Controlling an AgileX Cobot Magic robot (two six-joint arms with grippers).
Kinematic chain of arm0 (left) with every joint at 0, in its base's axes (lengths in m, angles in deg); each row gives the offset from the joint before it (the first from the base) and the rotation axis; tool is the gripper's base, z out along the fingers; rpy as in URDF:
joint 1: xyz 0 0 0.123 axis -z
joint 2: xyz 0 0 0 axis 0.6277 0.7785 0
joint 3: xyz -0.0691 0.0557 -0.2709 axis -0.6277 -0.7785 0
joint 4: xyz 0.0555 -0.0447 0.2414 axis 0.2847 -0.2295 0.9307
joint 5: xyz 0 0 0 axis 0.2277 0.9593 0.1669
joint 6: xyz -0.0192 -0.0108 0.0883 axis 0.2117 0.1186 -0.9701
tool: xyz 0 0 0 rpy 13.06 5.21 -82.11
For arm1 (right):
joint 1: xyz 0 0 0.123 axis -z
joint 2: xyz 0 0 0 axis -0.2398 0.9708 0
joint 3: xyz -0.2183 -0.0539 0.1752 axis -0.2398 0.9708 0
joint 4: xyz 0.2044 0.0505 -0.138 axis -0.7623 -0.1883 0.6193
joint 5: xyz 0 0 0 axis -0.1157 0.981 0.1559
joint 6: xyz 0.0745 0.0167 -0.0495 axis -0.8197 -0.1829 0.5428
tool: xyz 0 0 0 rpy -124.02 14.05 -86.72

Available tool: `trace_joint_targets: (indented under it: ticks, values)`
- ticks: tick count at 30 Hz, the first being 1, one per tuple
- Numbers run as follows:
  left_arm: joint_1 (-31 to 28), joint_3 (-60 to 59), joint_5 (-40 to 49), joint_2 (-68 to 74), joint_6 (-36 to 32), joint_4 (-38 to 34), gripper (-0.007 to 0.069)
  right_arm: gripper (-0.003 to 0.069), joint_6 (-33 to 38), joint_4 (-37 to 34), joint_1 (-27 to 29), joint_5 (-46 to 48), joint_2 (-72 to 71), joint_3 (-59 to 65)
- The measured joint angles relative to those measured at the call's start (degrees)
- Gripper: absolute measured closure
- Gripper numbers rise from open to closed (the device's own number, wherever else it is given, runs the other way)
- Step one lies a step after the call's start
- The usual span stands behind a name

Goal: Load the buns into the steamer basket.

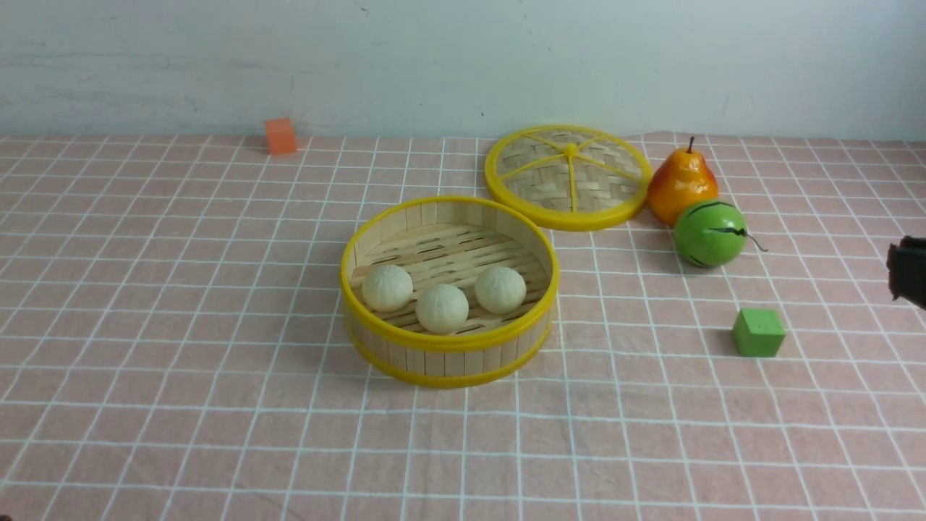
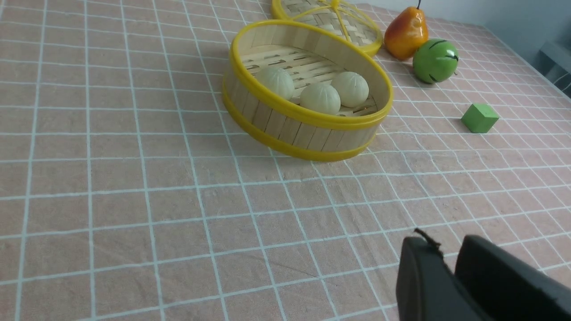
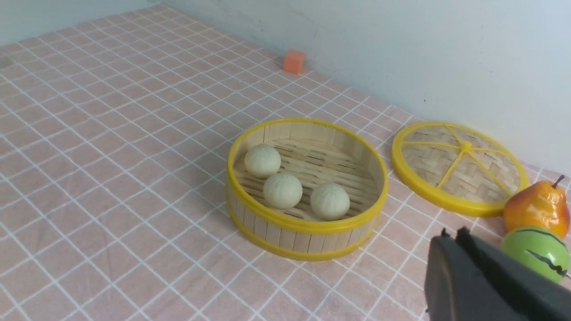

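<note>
The checked cloth (image 1: 181, 325) holds the steamer basket (image 1: 448, 341); right hand (image 1: 908, 271) cut off.

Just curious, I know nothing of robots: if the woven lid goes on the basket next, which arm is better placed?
Right, probably. The lid lies right of the steamer basket, on the side where the right gripper sits; the left gripper must reach across.

bright, even, diffuse light in all views. in the front view, soft short shadows lie just left of the green cube (image 1: 758, 332) and along the base of the steamer basket (image 1: 448, 362). small glare spots show on the pear (image 1: 680, 184). focus is sharp, though the right gripper (image 3: 451, 234), close to its lens, looks soft.
</note>
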Motion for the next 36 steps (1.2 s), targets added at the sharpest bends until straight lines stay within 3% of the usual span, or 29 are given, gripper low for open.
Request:
trace_joint_targets:
  ticks: [7,11,16,23,28,36]
  values:
    - [0.0,0.0,0.0,0.0,0.0,0.0,0.0510,0.0680,-5.1,1.9,2.6,-10.6,-5.7,12.8]
    - [0.0,0.0,0.0,0.0,0.0,0.0,0.0503,0.0680,-7.8,1.9,10.8,-18.3,-15.2,25.6]
    - [0.0,0.0,0.0,0.0,0.0,0.0,0.0503,0.0680,-13.3,2.3,21.8,-21.2,-27.2,39.6]
    - [0.0,0.0,0.1,0.0,0.0,0.0,0.0499,0.0680,-18.3,5.1,32.0,-17.2,-36.9,46.4]
    - [0.0,0.0,0.2,0.0,0.0,-0.1,0.0498,0.0680,-18.3,5.6,33.0,-9.8,-37.1,46.4]
    - [0.0,0.0,0.2,0.0,0.0,-0.1,0.0494,0.0680,-14.5,5.9,33.7,-6.0,-37.1,46.0]
